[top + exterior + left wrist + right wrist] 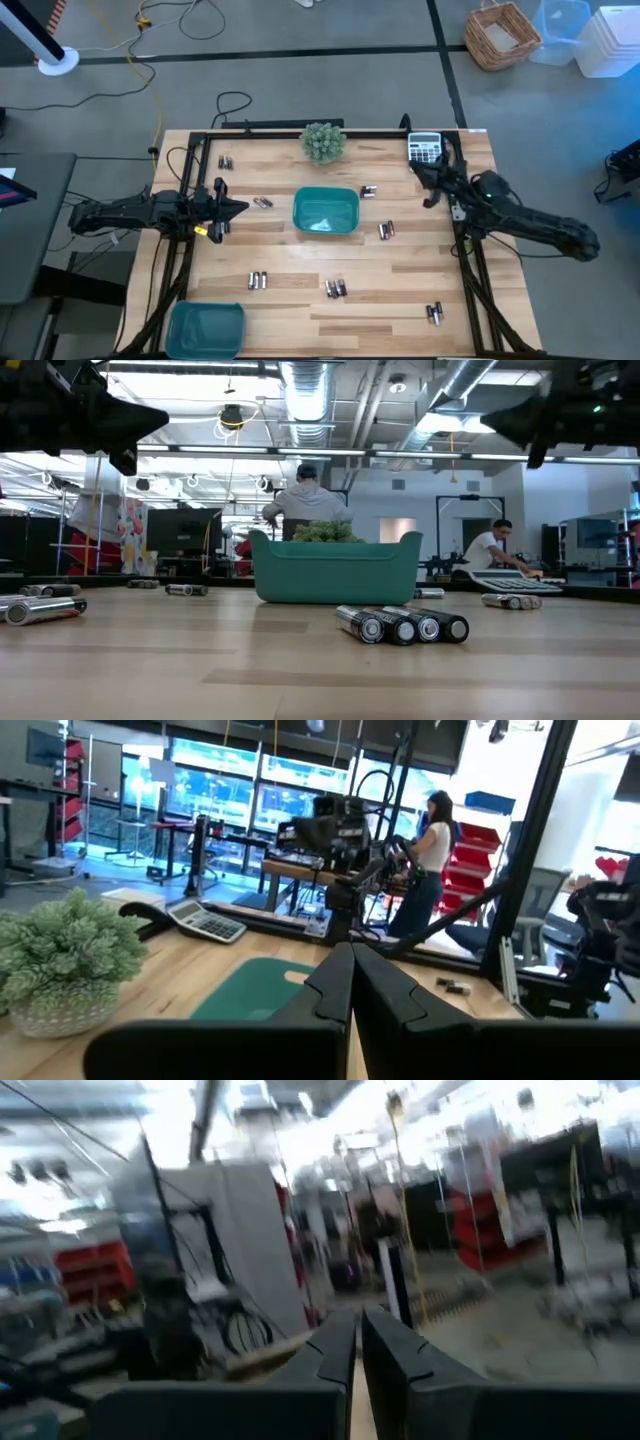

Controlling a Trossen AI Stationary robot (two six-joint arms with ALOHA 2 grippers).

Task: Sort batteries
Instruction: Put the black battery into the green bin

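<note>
Batteries [336,288]: lying scattered in small clusters over the wooden desk [400,280]; one cluster near the front middle, another [259,281] to its left, one [434,314] toward the front right, one [385,230] just right of the centre tray, one [368,191] behind that, one [262,202] left of the tray, one [226,162] at the far left corner. None is lying in a tray as far as the high view is showing.
Centre tray [326,211]: teal, sitting mid-desk, open side up.
Second tray [205,330]: teal, sitting at the front left corner.
Left pincer [240,208]: hanging above the desk's left side, pointing at the centre tray, fingers [330,990] pressing together, clenched on nothing.
Right pincer [428,197]: hovering at the far right edge near the calculator [424,147], fingers nearly meeting, a thin slit between them, gripping nothing.
Plant [323,141]: small green potted one standing at the back middle.
Room: people sitting and standing at benches beyond the desk.
</note>
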